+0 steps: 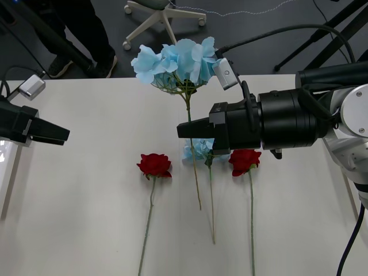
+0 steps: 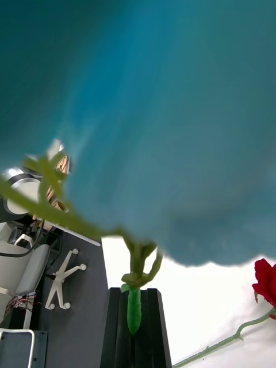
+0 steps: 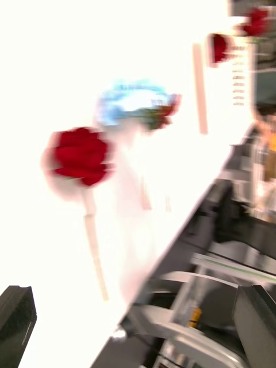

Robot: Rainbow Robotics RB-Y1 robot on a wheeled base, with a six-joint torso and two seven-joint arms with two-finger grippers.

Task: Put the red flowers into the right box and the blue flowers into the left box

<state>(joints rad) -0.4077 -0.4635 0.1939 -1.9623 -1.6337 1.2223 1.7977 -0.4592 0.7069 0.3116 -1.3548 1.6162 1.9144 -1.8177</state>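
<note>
My right gripper reaches in from the right over the middle of the white table. It is shut on the stem of a blue flower, which it holds above the table with the bloom toward the far edge. In the right wrist view the green stem sits pinched in that gripper under the blue bloom. On the table lie a red rose, a second blue flower partly under the right gripper, and another red rose. My left gripper hangs open at the left edge.
A white container edge shows at the far left of the table. Behind the table stand an office chair base and a person's legs. The left part of the table has free room.
</note>
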